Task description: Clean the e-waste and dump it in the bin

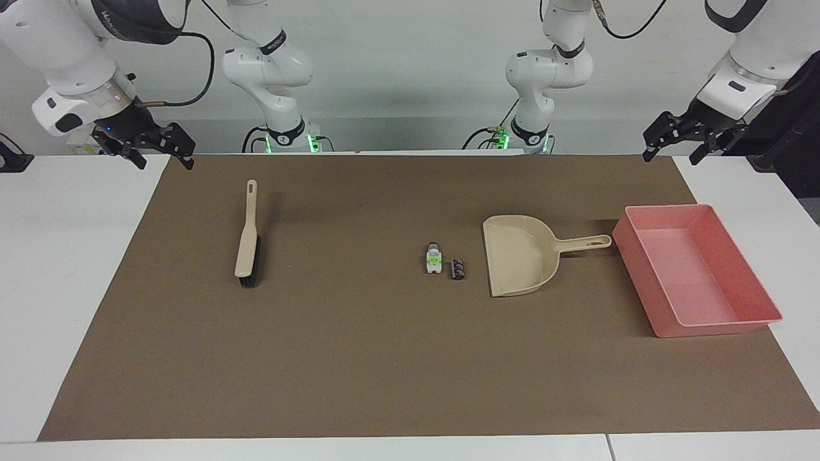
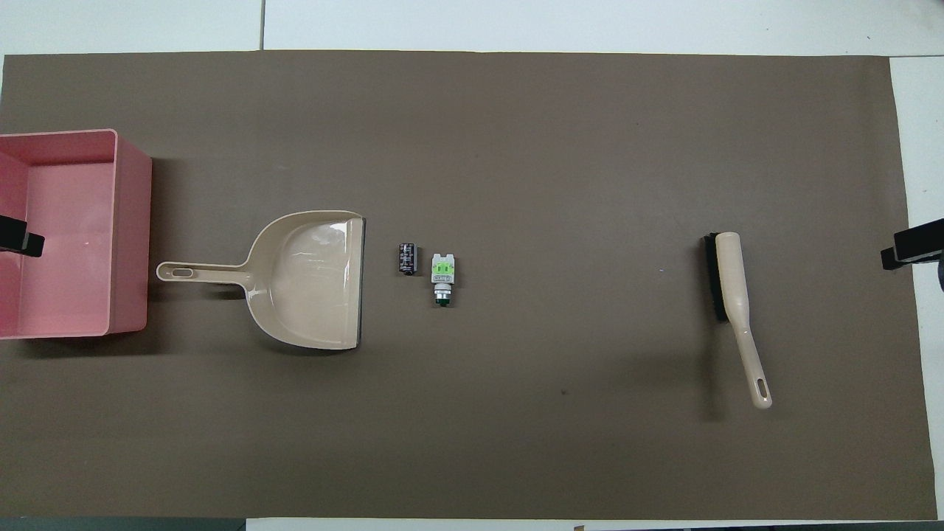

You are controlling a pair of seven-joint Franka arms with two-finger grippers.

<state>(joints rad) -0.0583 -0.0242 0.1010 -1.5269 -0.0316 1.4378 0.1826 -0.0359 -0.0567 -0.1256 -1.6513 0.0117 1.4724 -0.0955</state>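
Note:
The e-waste lies mid-mat: a white block with a green patch (image 1: pixel 434 257) (image 2: pixel 442 274) and, beside it, a dark stubby cylinder (image 1: pixel 459 268) (image 2: pixel 407 259). The cylinder is the piece closer to the mouth of the beige dustpan (image 1: pixel 519 253) (image 2: pixel 310 276). The pink bin (image 1: pixel 711 326) (image 2: pixel 129 243) stands by the dustpan's handle, at the left arm's end. The beige brush (image 1: pixel 246 240) (image 2: pixel 734 295) lies at the right arm's end. My left gripper (image 1: pixel 671 157) (image 2: pixel 18 240) is raised, open and empty, at the bin's end. My right gripper (image 1: pixel 165 160) (image 2: pixel 911 247) is raised, open and empty, at the brush's end.
A brown mat (image 1: pixel 359 358) covers most of the white table. Both arm bases stand at the robots' edge of the table. The bin holds nothing that I can see.

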